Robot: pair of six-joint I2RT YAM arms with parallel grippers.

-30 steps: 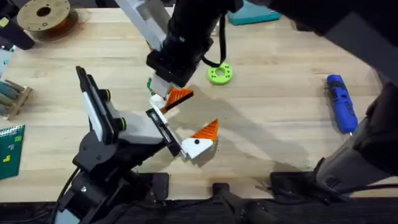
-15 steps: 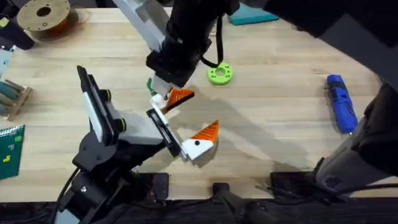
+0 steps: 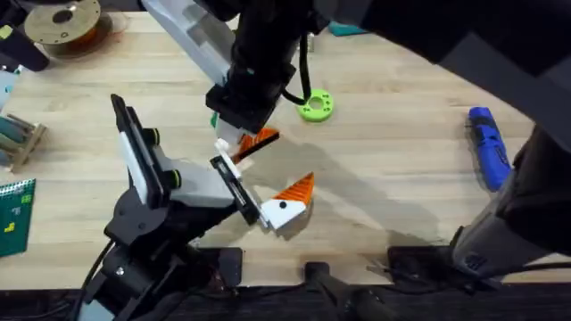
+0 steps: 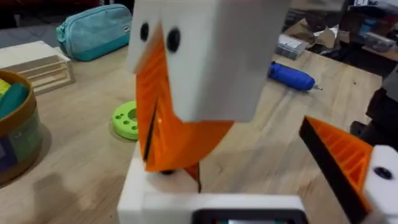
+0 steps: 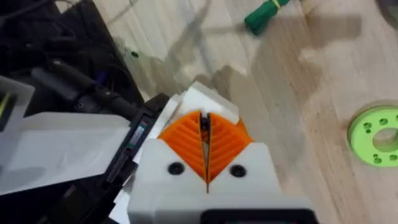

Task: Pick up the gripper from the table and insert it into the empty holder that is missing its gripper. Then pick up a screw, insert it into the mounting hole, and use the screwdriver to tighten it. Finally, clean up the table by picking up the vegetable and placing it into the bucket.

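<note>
Fingers [image 5: 186, 152] of the right arm press together above the table [image 3: 393, 134]; left fingers [image 3: 259, 192] stand apart.

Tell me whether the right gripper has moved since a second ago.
Yes, slightly: the right gripper shifted away from the lime-green disc, which stayed put.
</note>
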